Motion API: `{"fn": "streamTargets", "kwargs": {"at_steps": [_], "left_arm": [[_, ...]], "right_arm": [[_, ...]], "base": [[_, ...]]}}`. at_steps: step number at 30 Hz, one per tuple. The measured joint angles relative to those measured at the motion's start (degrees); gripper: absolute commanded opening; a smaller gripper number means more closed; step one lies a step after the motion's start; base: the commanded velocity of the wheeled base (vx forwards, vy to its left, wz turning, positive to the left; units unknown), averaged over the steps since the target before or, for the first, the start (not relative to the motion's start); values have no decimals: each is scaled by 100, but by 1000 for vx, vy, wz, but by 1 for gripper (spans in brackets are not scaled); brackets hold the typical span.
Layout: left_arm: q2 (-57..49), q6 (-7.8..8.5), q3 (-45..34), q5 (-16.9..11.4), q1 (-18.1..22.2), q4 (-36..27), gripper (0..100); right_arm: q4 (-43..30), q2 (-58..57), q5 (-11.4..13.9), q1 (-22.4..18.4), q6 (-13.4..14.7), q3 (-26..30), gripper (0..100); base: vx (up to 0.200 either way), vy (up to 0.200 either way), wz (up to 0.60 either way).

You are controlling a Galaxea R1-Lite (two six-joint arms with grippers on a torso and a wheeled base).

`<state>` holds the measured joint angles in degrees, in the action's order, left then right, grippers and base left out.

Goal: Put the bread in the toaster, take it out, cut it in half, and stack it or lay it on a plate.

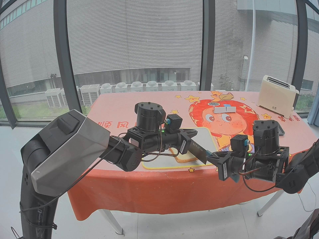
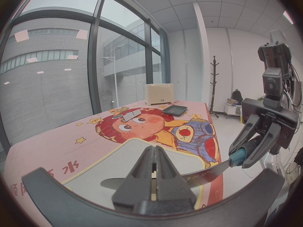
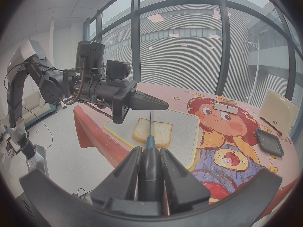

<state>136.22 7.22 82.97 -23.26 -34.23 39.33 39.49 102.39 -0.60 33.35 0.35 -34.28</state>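
Cutting board (image 1: 207, 138) holds bread (image 1: 181, 157) — knife (image 1: 198, 151) in right gripper (image 1: 212, 156) points leftward across it.

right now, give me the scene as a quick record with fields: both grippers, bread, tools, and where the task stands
left gripper: shut, holding nothing, just above the bread slice
right gripper: shut on the knife's teal handle
knife: blade reaches out over the slice; contact cannot be told
bread slice: whole, flat on the cutting board
cutting board: near table edge
toaster: far right corner of table
black tray: on table near toaster
stage: cut not yet made
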Motion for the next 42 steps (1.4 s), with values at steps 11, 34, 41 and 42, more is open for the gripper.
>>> {"fn": "streamTargets", "kwargs": {"at_steps": [11,34,41,42], "left_arm": [[94,0,219,-9,119,-35,0],[245,-2,215,-38,144,11,0],[306,0,182,-38,140,-74,0],[325,2,197,-38,140,-52,0]], "right_arm": [[12,0,-2,0,-2,-2,0],[17,-2,-13,5,18,-34,0],[171,-16,-33,0,33,-67,0],[168,-13,-30,0,38,-59,0]], "base": [[0,0,0],[0,0,0],[0,0,0],[0,0,0]]}}
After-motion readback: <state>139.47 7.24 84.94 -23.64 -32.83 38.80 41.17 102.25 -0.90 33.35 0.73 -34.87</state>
